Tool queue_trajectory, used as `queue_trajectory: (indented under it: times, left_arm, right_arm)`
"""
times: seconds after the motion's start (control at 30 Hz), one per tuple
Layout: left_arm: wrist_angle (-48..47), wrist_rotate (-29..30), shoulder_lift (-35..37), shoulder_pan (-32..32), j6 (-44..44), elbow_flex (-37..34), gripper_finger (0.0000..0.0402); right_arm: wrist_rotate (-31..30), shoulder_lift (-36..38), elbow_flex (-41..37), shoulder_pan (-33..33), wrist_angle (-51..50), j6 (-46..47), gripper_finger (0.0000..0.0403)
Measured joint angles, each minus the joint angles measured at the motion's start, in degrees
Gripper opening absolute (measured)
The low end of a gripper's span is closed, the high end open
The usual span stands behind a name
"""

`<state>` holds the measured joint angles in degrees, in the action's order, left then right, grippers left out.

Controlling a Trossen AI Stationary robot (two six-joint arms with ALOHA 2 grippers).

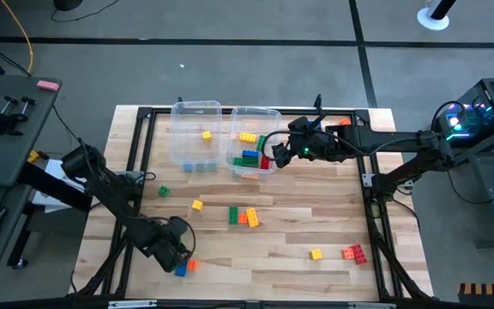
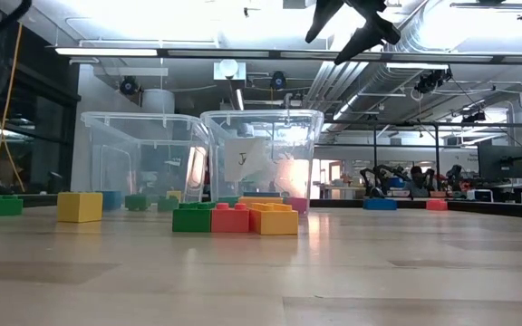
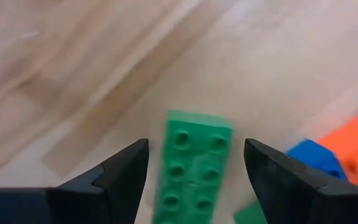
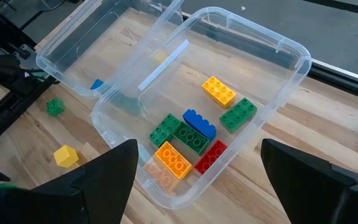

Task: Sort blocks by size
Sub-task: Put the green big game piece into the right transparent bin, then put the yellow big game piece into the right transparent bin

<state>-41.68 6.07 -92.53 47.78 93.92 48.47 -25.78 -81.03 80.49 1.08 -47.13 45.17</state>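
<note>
My left pincer (image 3: 194, 180) hangs low over the near-left corner of the wooden table (image 1: 298, 232), fingers spread wide and holding nothing, with a long green block (image 3: 192, 171) lying flat on the wood between them. Just off to one side of that pincer sit a blue block (image 3: 316, 157) and an orange block (image 3: 356, 149), touching each other. My right pincer (image 4: 197, 186) hovers above the right-hand clear bin (image 4: 291, 68), also wide open and empty. Directly below it, inside that bin, lie longer blocks in yellow, green, blue, orange and red (image 4: 191, 137). Beyond that pincer, the left-hand clear bin (image 1: 187, 112) holds a small yellow block (image 1: 206, 135). A joined green, red and orange row (image 2: 236, 217) rests mid-table, between my two pincers.
</note>
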Motion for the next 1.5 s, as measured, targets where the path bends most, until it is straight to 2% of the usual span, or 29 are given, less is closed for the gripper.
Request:
queue_trajectory:
  times: [0.07, 0.13, 0.27, 0.4, 0.5, 0.7, 0.77, 0.83, 0.93, 1.0, 1.17, 1.33, 1.43, 1.5]
  left_arm:
    - [-1.53, -0.07, -0.42, -0.3, 0.27, 0.0, 0.0238]
    - [-3.1, -0.55, -0.52, -0.38, 0.34, 0.0, 0.0208]
    - [-4.65, -0.62, 0.02, -0.4, -1.32, 0.0, 0.0098]
    - [-5.03, 2.39, 5.14, -1.1, -5.42, -0.02, 0.0088]
    - [-6.22, 9.93, 12.97, -3.21, -7.65, 0.57, 0.0088]
    - [-7.18, 38.77, 29.73, -11.17, -24.12, 5.56, 0.0088]
    - [-7.33, 44.25, 33.35, -16.69, -31.3, 6.55, 0.0088]
    - [-7.78, 45.33, 35.72, -23.98, -39.52, 6.67, 0.0088]
    - [-8.33, 43.91, 36.46, -36.52, -51.01, 6.6, 0.0091]
    - [-7.53, 41.57, 36.4, -44.15, -57.41, 6.58, 0.0108]
    - [-3.28, 31.71, 35.88, -57.24, -66.77, 6.54, 0.0198]
    - [-1.95, 18.91, 36.25, -61.79, -66.6, 9.72, 0.0276]
    - [-0.04, 8.16, 37.19, -60.64, -66.15, 11.42, 0.0293]
    - [3.15, 2.3, 38.21, -57.58, -65.22, 11.27, 0.0295]
  right_arm:
    - [0.0, 0.0, -0.02, 0.0, -0.02, 0.36, 0.0336]
    - [-0.01, 0.0, 0.0, 0.0, -0.02, 0.97, 0.0336]
    - [0.0, 0.0, -0.02, 0.0, -0.04, 0.98, 0.0336]
    - [0.34, 0.0, -0.02, 0.0, -0.07, 1.35, 0.0336]
    - [1.64, 0.0, -0.02, -0.08, 0.04, 1.56, 0.0336]
    - [-0.82, 0.0, -0.01, -1.63, 0.3, 4.96, 0.0336]
    - [-2.69, 0.0, -0.02, -2.29, 0.8, 6.73, 0.0336]
    - [-4.57, 0.0, -0.01, -2.91, 1.62, 8.39, 0.0336]
    - [-6.72, 0.0, -0.01, -3.62, 3.23, 10.28, 0.0336]
    - [-7.19, 0.0, 0.0, -4.0, 4.13, 10.88, 0.0336]
    - [-7.23, 0.0, 0.0, -4.92, 4.98, 11.58, 0.0336]
    - [-7.1, 0.0, -0.01, -6.15, 4.96, 11.92, 0.0336]
    - [-5.15, 0.0, -0.01, -7.4, 4.76, 11.52, 0.0336]
    - [-3.29, 0.0, -0.02, -8.62, 4.12, 11.51, 0.0336]
